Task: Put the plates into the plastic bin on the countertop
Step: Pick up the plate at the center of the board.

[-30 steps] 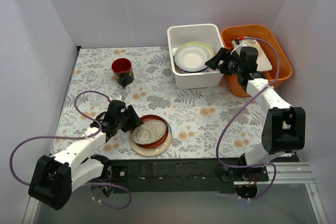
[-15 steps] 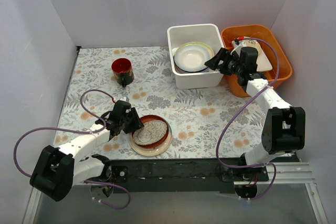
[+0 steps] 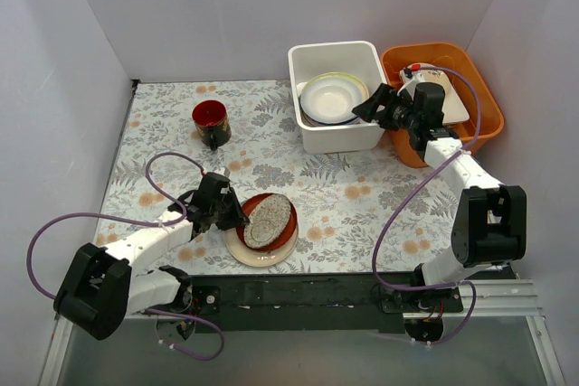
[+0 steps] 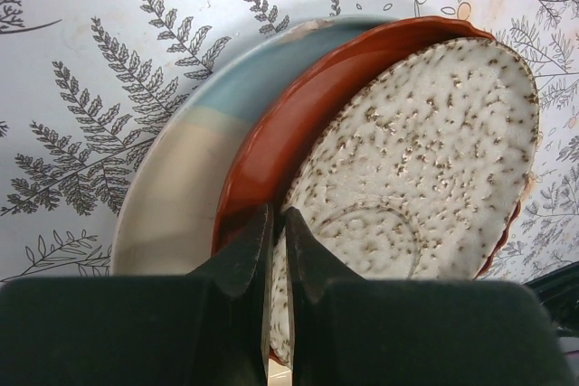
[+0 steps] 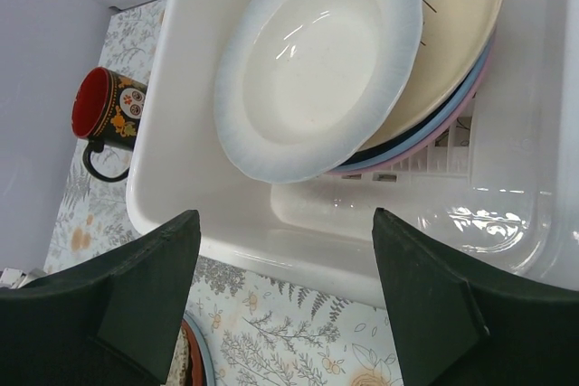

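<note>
My left gripper (image 3: 237,220) is shut on the near-left rim of the red-brown plate (image 3: 269,221), which carries a speckled oval dish (image 4: 425,160). The plate rests on the cream-and-blue plate (image 3: 258,255) lying on the countertop (image 3: 163,133). In the left wrist view the fingers (image 4: 244,255) pinch the red rim (image 4: 298,124) and the dish edge together. The white plastic bin (image 3: 336,136) at the back holds a stack of plates topped by a white one with a pale blue rim (image 3: 331,97). My right gripper (image 3: 366,106) is open and empty over the bin's right edge, above the stack (image 5: 317,61).
An orange tub (image 3: 479,97) with dishes stands right of the bin, under my right arm. A dark-red cup (image 3: 211,121) stands at the back left and shows in the right wrist view (image 5: 109,110). White walls enclose the countertop.
My left gripper has closed on the red-brown plate's rim; plate and speckled dish still rest on the cream-and-blue plate. The right arm has not moved.
</note>
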